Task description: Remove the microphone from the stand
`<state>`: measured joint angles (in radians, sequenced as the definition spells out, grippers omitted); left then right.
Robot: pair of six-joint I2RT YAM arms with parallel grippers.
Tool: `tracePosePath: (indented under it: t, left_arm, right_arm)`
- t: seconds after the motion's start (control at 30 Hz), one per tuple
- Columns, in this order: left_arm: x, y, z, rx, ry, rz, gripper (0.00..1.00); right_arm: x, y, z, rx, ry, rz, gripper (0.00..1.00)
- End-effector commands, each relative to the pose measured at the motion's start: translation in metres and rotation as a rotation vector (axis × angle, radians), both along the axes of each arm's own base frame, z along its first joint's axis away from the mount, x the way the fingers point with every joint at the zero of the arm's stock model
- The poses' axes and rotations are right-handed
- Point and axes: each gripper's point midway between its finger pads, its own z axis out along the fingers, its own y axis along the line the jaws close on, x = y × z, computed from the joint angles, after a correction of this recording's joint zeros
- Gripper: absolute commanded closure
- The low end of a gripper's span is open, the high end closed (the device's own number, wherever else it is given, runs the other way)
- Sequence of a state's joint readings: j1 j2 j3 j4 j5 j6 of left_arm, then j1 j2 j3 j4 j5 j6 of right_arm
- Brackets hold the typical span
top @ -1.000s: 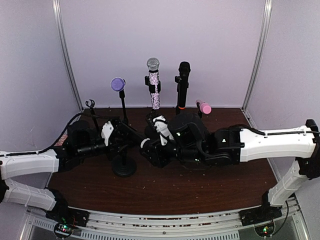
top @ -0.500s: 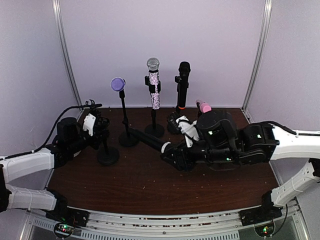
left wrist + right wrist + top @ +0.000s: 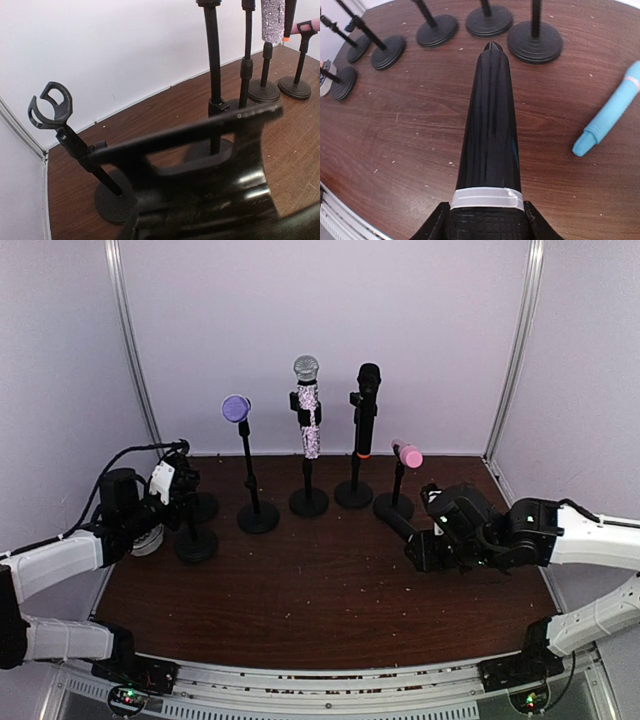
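My right gripper (image 3: 425,540) is shut on a black microphone (image 3: 398,524) at the right of the table, held well above it and slanting down. In the right wrist view the microphone (image 3: 490,125) points away from me, a white band just ahead of my gripper (image 3: 487,217). At the far left, my left gripper (image 3: 185,492) is shut on the post of an empty black stand (image 3: 195,543), whose base rests on the table. Another empty stand's open clip (image 3: 50,105) shows in the left wrist view, with its base (image 3: 112,202) below. The held stand's dark clip fills much of that view.
Along the back stand a purple-headed microphone (image 3: 236,407), a sparkly one (image 3: 306,410), a black one with an orange ring (image 3: 367,410) and a short pink one (image 3: 406,454). Another stand base (image 3: 207,506) sits beside my left gripper. A blue microphone (image 3: 610,120) lies on the table, right.
The arms have drawn apart. The left one moved the empty stand to the far left. The right one carried the black microphone from the middle to the right.
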<state>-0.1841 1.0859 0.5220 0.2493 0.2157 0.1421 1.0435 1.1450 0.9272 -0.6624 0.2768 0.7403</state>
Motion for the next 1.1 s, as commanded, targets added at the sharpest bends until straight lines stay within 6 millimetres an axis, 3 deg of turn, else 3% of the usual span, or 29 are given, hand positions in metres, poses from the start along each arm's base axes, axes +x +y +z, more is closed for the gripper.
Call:
tracePosePath:
  t: [0.0,0.07,0.17,0.33,0.57,0.67,0.87,1.07]
  left_arm:
    - [0.008,-0.002,0.022,0.069,-0.094,-0.065,0.92]
    - [0.006,-0.006,0.021,0.067,-0.084,-0.086,0.65]
    - [0.003,-0.009,0.022,0.059,-0.066,-0.106,0.36]
    - [-0.009,-0.012,0.025,0.042,-0.003,-0.139,0.13]
    - [-0.034,-0.01,0.054,0.019,0.032,-0.145,0.02]
    - [-0.048,-0.008,0.065,-0.014,0.063,-0.153,0.02]
    - [-0.071,-0.006,0.081,-0.031,0.061,-0.159,0.02]
    - [-0.077,-0.011,0.107,-0.059,0.04,-0.188,0.02]
  right_arm:
    - [0.012,-0.056,-0.015,-0.025,0.003,-0.244,1.0]
    - [0.022,-0.076,-0.02,-0.024,0.005,-0.321,1.0]
    - [0.043,-0.101,-0.021,-0.012,-0.013,-0.428,1.0]
    - [0.094,-0.119,-0.014,-0.005,-0.061,-0.534,1.0]
    - [0.166,-0.12,-0.033,-0.065,-0.002,-0.608,1.0]
    - [0.185,-0.116,-0.051,-0.06,0.032,-0.621,0.91]
    - [0.198,-0.115,-0.096,0.041,0.117,-0.697,0.8]
    - [0.201,-0.118,-0.115,0.083,0.183,-0.719,0.71]
